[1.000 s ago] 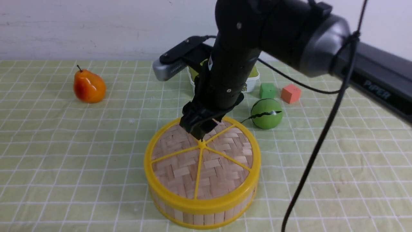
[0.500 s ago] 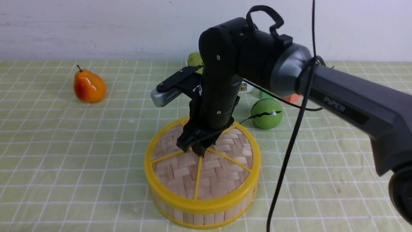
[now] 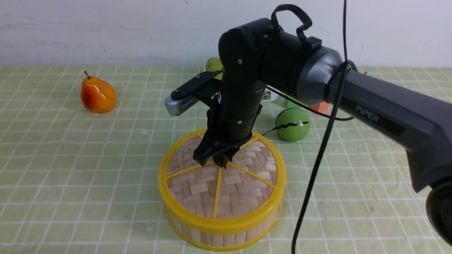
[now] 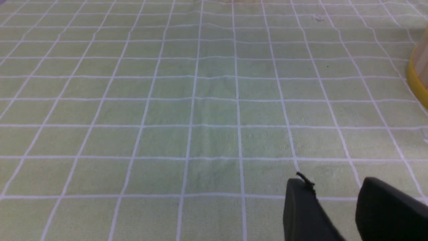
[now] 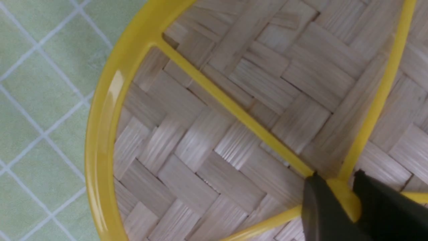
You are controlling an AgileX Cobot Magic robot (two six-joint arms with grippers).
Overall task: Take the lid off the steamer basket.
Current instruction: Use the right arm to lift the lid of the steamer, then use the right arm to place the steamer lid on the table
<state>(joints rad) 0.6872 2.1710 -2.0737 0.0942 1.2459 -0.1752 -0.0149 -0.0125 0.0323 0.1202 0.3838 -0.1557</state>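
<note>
**A:** Front view first: where's the lid (image 3: 226,183)?

**B:** It's seated on the steamer basket (image 3: 219,237), mid-table (image 3: 70,183). The right tool (image 3: 216,164) stands upright on its centre.

**A:** Is there room to lift?

**B:** Straight up looks free. A green ball (image 3: 292,124) sits near the basket's far right side, and a pear (image 3: 97,94) is well apart at the far left.

**A:** Left wrist view?

**B:** The left tool (image 4: 334,187) has its fingers parted and holds nothing. The basket's rim just shows at the frame edge.

**A:** Right wrist view?

**B:** The fingers are nearly closed, pinching the yellow knob (image 5: 342,197) where the spokes meet. I judge the lid light and stiff, though smooth plastic may slip. The knob is the sensible hold, since the rim is too wide.
</note>
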